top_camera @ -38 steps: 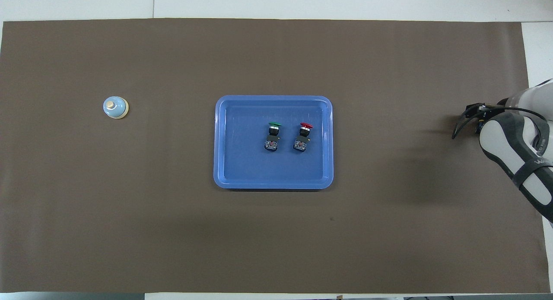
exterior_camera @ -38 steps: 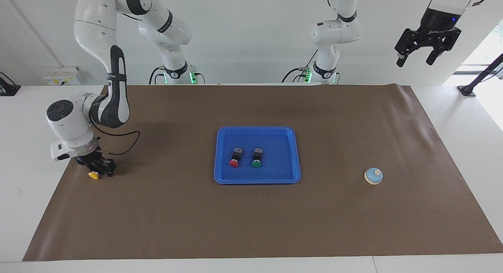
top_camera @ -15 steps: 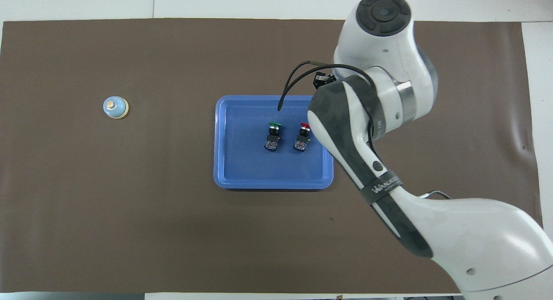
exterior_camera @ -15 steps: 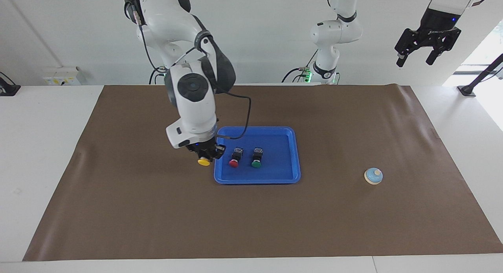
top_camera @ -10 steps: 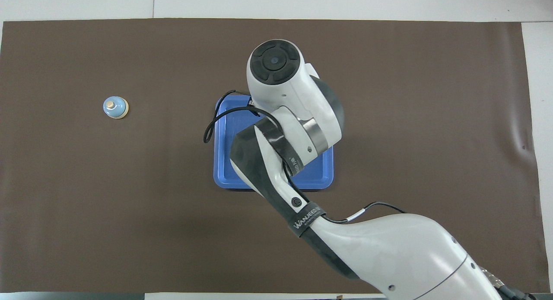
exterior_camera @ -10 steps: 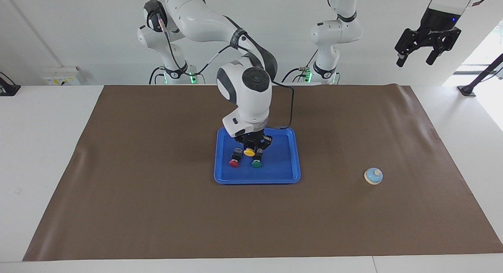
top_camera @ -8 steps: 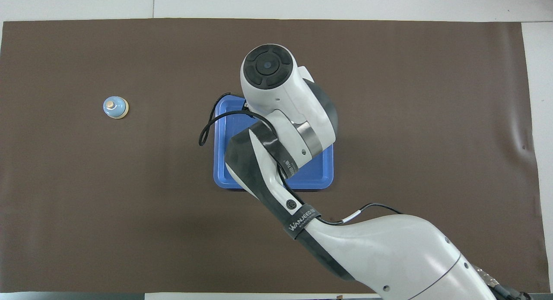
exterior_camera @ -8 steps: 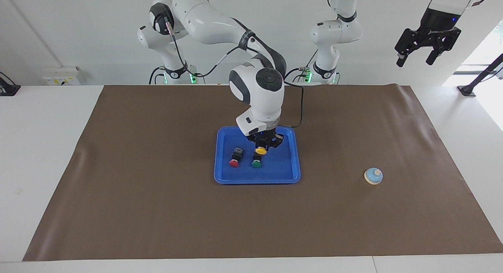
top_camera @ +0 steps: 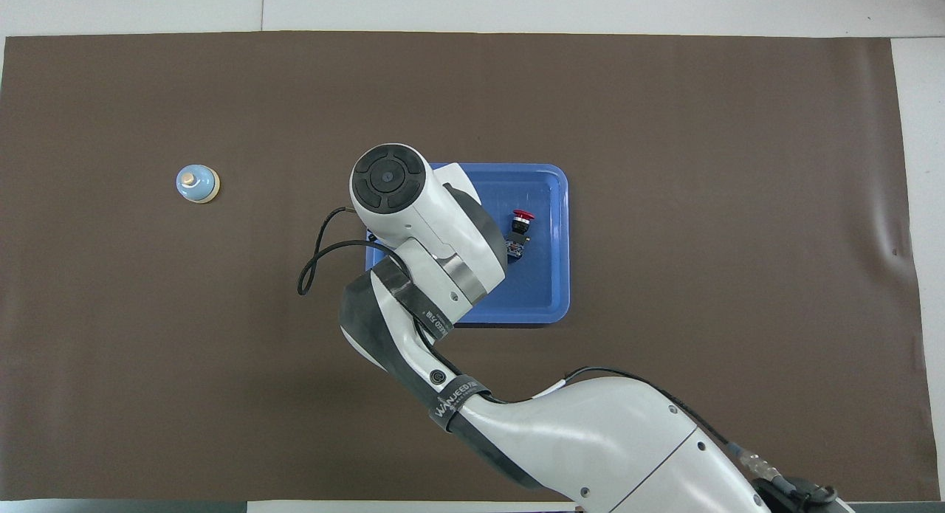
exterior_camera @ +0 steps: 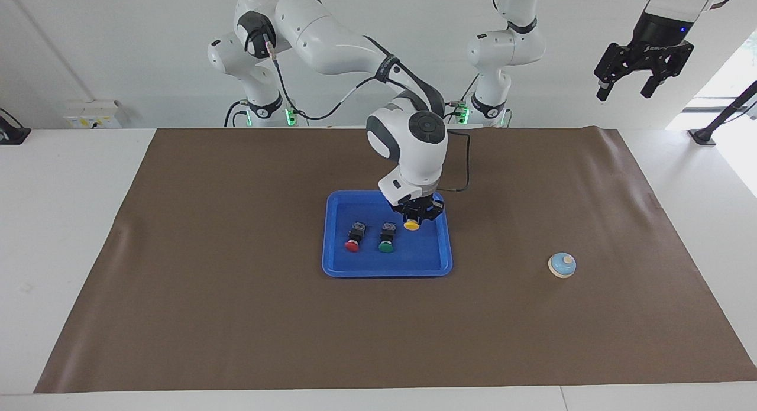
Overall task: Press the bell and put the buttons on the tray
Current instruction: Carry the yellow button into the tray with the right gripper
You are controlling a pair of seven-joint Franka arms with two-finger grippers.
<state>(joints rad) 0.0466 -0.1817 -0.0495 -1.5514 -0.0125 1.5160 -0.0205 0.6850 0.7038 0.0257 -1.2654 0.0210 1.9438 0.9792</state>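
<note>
Over tray, right tool clamps yellow button.

White table carrying brown mat, mat covering most of top, rippling slightly at edges. Plain white wall standing at robots' end. Socket box sitting against wall. Daylight coming through window.

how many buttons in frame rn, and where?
3. Red button and green button lie in the tray; yellow button is held by the right gripper over the tray.
</note>
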